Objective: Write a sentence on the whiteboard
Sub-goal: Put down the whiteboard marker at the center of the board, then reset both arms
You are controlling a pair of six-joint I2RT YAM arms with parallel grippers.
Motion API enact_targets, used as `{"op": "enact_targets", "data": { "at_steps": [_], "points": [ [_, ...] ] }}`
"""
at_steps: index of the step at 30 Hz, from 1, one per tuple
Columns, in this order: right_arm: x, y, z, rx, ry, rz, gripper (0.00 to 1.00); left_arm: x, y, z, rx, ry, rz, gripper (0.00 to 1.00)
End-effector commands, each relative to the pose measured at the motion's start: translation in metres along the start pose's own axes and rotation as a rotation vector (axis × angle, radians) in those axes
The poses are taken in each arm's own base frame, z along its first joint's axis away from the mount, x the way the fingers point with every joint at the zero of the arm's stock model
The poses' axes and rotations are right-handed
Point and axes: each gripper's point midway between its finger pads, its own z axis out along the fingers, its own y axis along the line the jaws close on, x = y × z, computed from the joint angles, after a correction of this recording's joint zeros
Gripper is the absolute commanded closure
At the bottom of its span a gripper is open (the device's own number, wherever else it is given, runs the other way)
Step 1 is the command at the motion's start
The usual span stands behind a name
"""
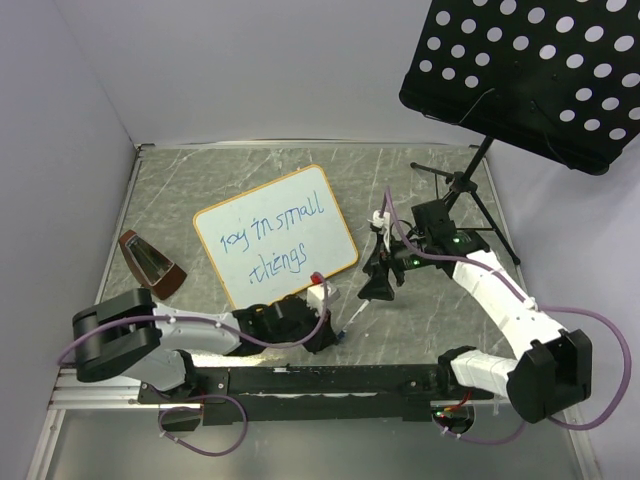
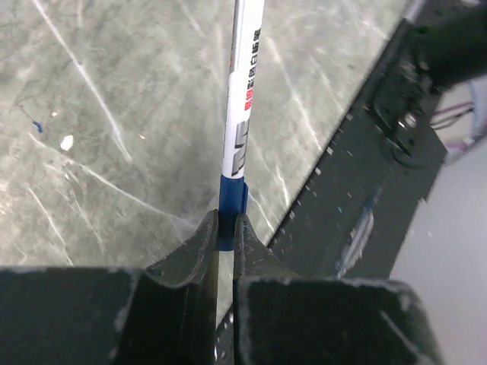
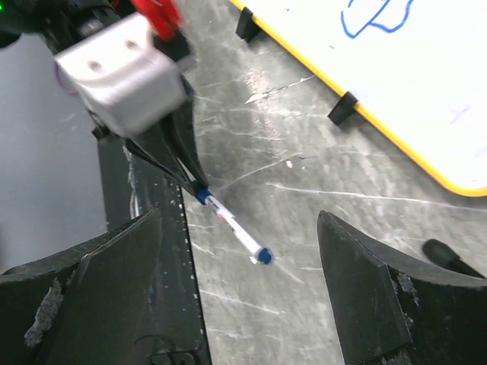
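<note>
Left gripper is clamped tight on the marker. The right gripper is spread wide and holds nothing.

Top view: the whiteboard lies skewed on the table, centre-left, just beyond the left gripper. The sentence is in blue, two lines, roughly "joy in small things". Both grippers sit close together off the board's near-right corner. The marker is too thin to read here.

Left wrist: the fingers pinch the marker's blue end. Its white printed barrel runs out over bare table, not over the board. The far end is out of frame.

Right wrist: this view has the marker's full length. It shows blue at the held end and a small blue far end, framed between the right gripper's open jaws and touching neither. Cap or bare tip, can't tell. The board's orange edge and black clip feet are at top right, apart from the marker.

Judgement: the writing looks finished, so this is wrap-up. The next move is probably to confirm the cap, lay the marker down beside the board, and keep both arms off the ink to avoid smearing.
</note>
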Motion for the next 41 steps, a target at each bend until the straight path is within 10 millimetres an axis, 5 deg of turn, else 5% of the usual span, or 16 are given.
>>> {"op": "enact_targets", "data": {
  "at_steps": [1,4,8,11,15,19,23,25,26,31,41],
  "points": [
    [-0.009,-0.002,-0.012,0.05,-0.039,-0.063,0.11,-0.005,0.009,0.013,-0.101,0.065,-0.061,0.99],
    [-0.01,-0.005,-0.023,0.081,-0.059,-0.059,0.11,0.004,0.015,0.02,-0.144,0.118,-0.084,0.91],
    [-0.01,-0.007,-0.041,0.126,-0.085,-0.055,0.1,0.003,0.024,0.02,-0.207,0.119,-0.11,0.58],
    [-0.007,-0.006,-0.054,0.173,-0.08,-0.067,0.1,-0.009,0.025,0.015,-0.238,0.081,-0.117,0.47],
    [-0.005,-0.002,-0.069,0.252,-0.072,-0.096,0.09,-0.053,0.009,-0.009,-0.215,-0.056,-0.107,0.37],
    [-0.009,-0.001,-0.09,0.405,-0.097,-0.075,0.06,-0.126,-0.017,-0.064,-0.149,-0.331,-0.133,0.01],
    [-0.02,-0.009,-0.115,0.623,-0.211,0.058,0.0,-0.219,-0.063,-0.184,0.098,-0.728,-0.237,0.03],
    [-0.028,-0.015,-0.138,0.784,-0.287,0.076,0.0,-0.234,-0.051,-0.22,0.012,-0.778,-0.201,0.03],
    [-0.031,-0.015,-0.145,0.825,-0.329,0.125,0.0,-0.253,-0.06,-0.248,0.003,-0.821,-0.182,0.03],
    [-0.052,-0.01,-0.189,1.033,-0.454,0.143,0.0,-0.257,-0.039,-0.265,-0.203,-0.752,-0.115,0.03],
    [-0.059,-0.013,-0.2,1.08,-0.472,0.156,0.0,-0.247,-0.027,-0.271,-0.26,-0.748,-0.078,0.03]
  ]
}}
